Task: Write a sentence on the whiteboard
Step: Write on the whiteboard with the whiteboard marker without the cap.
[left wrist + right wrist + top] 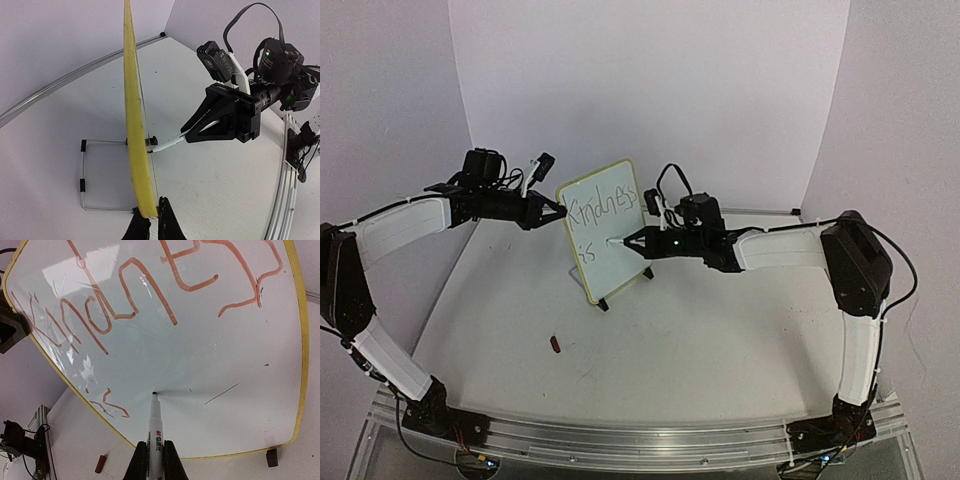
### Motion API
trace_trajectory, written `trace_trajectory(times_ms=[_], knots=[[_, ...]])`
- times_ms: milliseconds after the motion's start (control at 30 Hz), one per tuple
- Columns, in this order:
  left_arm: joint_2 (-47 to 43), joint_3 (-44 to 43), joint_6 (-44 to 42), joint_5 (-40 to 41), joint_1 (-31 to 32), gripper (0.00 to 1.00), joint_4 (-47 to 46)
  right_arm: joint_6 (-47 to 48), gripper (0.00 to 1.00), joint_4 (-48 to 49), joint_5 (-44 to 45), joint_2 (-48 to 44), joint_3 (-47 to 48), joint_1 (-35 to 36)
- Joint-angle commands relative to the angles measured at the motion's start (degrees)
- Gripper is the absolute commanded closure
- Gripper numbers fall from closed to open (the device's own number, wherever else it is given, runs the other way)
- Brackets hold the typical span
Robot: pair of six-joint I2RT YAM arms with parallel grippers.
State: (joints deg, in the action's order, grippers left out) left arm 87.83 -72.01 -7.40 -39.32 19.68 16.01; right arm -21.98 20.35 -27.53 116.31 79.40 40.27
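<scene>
The sentence [603,212] on the whiteboard [617,262] reads "Kindness is"; "magic" is unwritten. The right tool [155,456] grasps a marker [154,422]; the left tool [150,221] clamps the board's edge.

Left arm [400,225], white and black links: elbow high on the far left, forearm level, reaching right. Left hand [558,212], black two-finger: fingers pinched onto the left edge of the yellow-framed whiteboard [605,272]. Right arm [790,248]: elbow high on the right, forearm level, pointing left. Right hand [625,240]: clamped on a white marker [155,432], which runs straight out in line with the forearm.
</scene>
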Motion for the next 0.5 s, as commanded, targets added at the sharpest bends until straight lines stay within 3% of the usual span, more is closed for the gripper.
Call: trace_trajectory(times_ms=[0, 467], knots=[[0.0, -0.7, -2.0, 1.2, 0.5, 1.0, 3.7, -0.7, 1.0, 4.7, 4.4, -1.3, 0.0, 0.0], [0.3, -0.8, -2.0, 1.0, 0.5, 1.0, 3.6, -1.7, 1.0, 5.2, 5.2, -0.8, -3.0, 0.0]])
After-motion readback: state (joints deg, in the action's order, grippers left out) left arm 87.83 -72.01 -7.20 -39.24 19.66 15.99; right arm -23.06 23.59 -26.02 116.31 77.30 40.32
